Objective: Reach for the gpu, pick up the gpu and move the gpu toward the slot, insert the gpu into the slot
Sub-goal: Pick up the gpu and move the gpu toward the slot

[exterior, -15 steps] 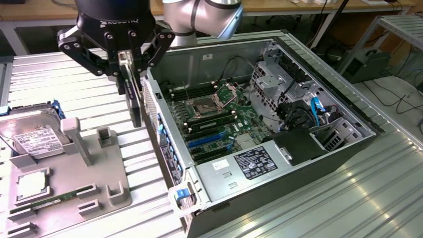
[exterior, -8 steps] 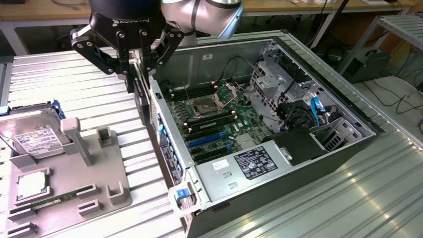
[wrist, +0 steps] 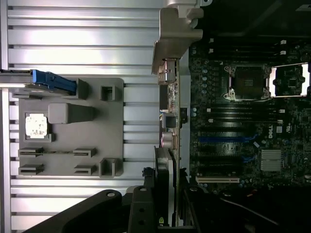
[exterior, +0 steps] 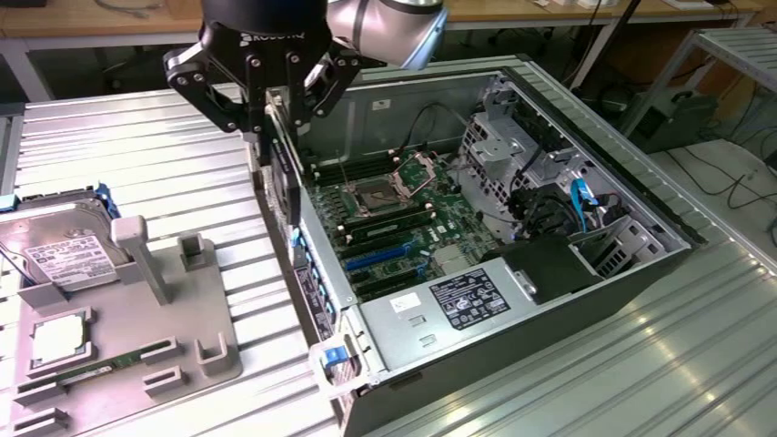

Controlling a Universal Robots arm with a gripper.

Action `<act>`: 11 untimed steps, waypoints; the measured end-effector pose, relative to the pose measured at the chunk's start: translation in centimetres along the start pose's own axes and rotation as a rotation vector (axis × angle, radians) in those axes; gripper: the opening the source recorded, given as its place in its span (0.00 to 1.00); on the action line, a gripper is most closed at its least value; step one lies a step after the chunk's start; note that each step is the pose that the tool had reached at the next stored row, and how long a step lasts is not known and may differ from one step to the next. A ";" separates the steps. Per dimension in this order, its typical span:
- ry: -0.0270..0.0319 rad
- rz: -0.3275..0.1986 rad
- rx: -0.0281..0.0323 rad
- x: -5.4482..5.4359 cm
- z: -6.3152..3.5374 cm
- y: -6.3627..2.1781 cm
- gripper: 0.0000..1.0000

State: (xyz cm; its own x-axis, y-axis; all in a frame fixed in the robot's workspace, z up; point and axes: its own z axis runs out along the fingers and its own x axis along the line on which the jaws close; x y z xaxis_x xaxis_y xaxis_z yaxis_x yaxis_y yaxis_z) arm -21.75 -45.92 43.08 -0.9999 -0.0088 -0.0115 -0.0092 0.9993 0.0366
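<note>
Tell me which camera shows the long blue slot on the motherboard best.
The wrist view: the slot lies full length and uncovered on the motherboard, with the gpu held edge-on in the claw nearby. The exterior view shows the slot obliquely, foreshortened, inside the case.

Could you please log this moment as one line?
gripper: shut on gpu | gpu: upright, above case edge | slot: empty

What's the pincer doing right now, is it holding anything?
The pincer is closed, holding the gpu on edge.
</note>
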 end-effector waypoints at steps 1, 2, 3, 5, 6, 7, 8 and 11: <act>-0.0001 0.000 0.0000 -0.2 0.00 0.00 0.28; 0.0000 0.000 0.0000 -0.4 0.00 0.00 0.28; 0.0000 0.000 0.0000 -0.9 0.01 -0.01 0.28; 0.0000 0.000 0.0000 -1.6 0.02 -0.02 0.28; 0.0000 0.000 0.0000 -1.9 0.02 -0.02 0.28; -0.0001 0.000 -0.0001 -2.1 0.03 -0.02 0.28; 0.0000 0.000 0.0000 -2.4 0.03 -0.02 0.28; 0.0000 0.000 0.0000 -3.1 0.03 -0.03 0.28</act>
State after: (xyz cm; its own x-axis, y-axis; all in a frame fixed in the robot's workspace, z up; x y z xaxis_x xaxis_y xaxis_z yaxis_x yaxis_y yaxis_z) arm -18.65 -45.92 43.08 -0.9999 -0.0088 -0.0115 -0.0092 0.9993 0.0366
